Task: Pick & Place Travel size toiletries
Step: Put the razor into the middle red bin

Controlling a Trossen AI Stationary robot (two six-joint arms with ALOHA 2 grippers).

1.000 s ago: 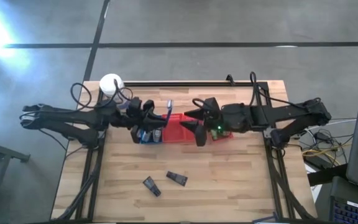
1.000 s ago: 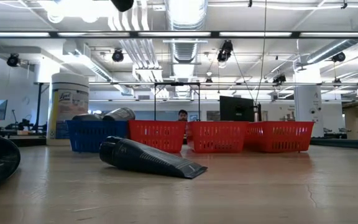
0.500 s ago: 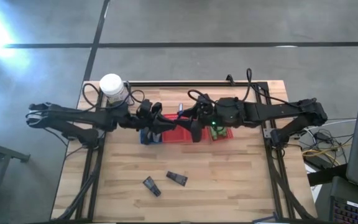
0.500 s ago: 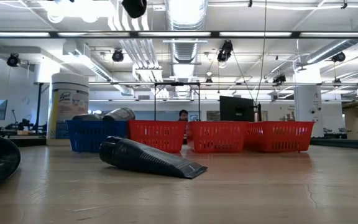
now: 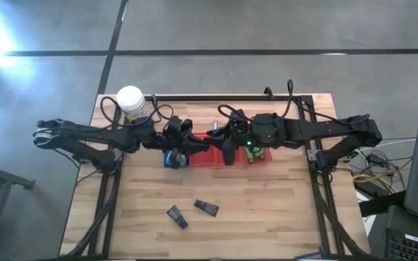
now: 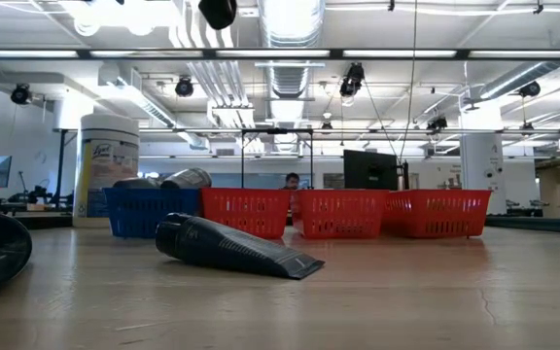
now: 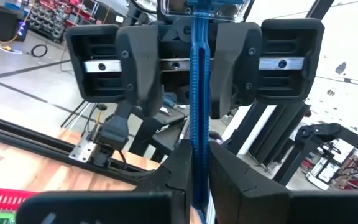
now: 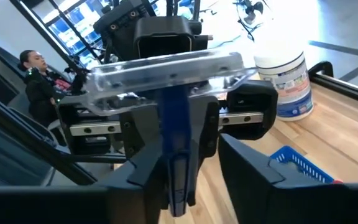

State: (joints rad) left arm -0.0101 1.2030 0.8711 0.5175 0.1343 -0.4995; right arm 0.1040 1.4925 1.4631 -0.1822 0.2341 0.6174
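Note:
A blue T-shaped razor (image 5: 212,129) with a clear head (image 8: 166,68) stands upright between my two grippers above the baskets. My left gripper (image 7: 196,163) comes from the table's left and is shut on its thin handle. My right gripper (image 8: 179,158) faces it from the right, fingers closing around the same handle. Two dark packets (image 5: 176,216) (image 5: 207,209) lie flat on the table's near part; the low view shows one (image 6: 231,248) up close. Green bottles (image 5: 256,152) sit in a red basket. My left gripper pinches the razor's blue handle (image 7: 197,146) between its two fingers, coming level from the table's left. The razor stands upright, lifted clear, head on top. My right gripper has the handle's lower part (image 8: 178,134) between its two fingers (image 8: 207,146), level from the right, not yet shut on it.
A blue basket (image 5: 171,158) and red baskets (image 5: 205,156) (image 6: 343,212) stand in a row under the grippers. A white-lidded jar (image 5: 130,99) stands at the far left corner. The near half of the wooden table (image 5: 267,217) holds only the two packets.
My left gripper has carried the razor toward the table's right, keeping it upright. My right gripper has hardly moved, and the two now meet over the baskets.

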